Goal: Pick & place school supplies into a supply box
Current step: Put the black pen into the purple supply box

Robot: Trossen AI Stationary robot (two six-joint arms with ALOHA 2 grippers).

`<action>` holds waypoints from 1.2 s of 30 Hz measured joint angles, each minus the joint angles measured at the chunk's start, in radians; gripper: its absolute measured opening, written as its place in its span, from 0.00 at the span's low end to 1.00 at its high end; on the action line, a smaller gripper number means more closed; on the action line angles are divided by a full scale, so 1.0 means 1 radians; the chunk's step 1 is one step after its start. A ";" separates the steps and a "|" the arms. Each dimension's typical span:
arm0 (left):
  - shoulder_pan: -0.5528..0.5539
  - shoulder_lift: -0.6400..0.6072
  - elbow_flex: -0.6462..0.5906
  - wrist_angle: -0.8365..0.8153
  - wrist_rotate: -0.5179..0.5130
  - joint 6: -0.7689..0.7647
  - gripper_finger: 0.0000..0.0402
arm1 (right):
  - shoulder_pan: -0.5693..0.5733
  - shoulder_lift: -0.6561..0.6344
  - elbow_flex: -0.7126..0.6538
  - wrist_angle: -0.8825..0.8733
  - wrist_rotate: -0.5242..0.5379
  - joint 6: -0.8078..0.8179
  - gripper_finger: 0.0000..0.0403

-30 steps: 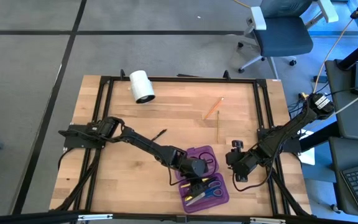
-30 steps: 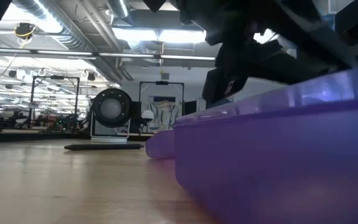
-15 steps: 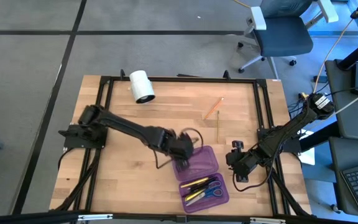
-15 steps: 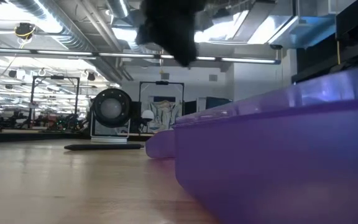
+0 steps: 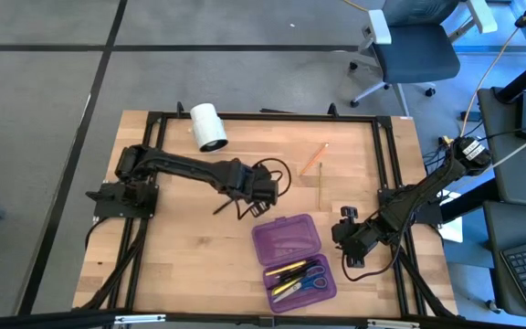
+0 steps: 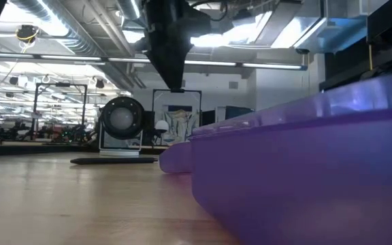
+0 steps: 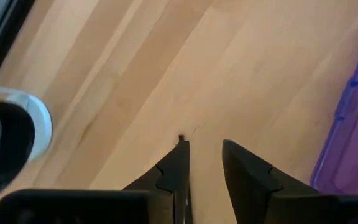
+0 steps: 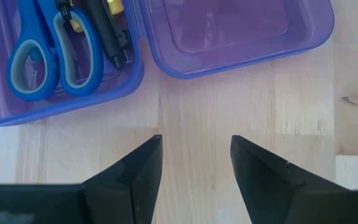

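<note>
Hovering: left gripper [image 5: 261,190] is held over the table, beyond the supply box [image 5: 286,239], toward the white roll [image 5: 208,126]
Left fingers: kept slightly apart, nothing pinched
Right gripper [image 8: 196,146]: parked just beside the supply box, fingers spread, nothing held
Supply box: laid open on the table [image 5: 172,238], both halves flat
Near half: filled with scissors [image 8: 48,53] and pens
Black pen [image 5: 228,202]: left on the wood, beyond the supply box, near the left gripper
Orange pencil [image 5: 313,157]: well beyond the supply box
</note>
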 joint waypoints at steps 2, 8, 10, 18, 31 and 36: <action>0.000 0.000 0.000 0.012 -0.003 0.034 0.22 | 0.000 0.000 0.000 0.001 0.000 0.000 0.48; 0.007 0.000 0.000 0.015 0.030 0.012 0.27 | 0.000 0.000 0.000 0.002 0.003 0.000 0.48; 0.013 0.000 0.000 0.015 0.055 0.009 0.32 | 0.000 0.000 0.000 0.002 0.003 -0.002 0.48; 0.041 0.000 -0.002 -0.040 -0.019 0.007 0.57 | 0.000 0.000 0.000 0.002 0.002 -0.001 0.48; 0.149 -0.002 -0.292 0.155 0.218 -0.021 0.57 | 0.000 0.000 0.000 0.001 0.002 -0.003 0.48; 0.178 -0.001 -0.372 0.254 0.245 -0.016 0.56 | 0.000 0.000 0.000 0.000 0.002 -0.002 0.48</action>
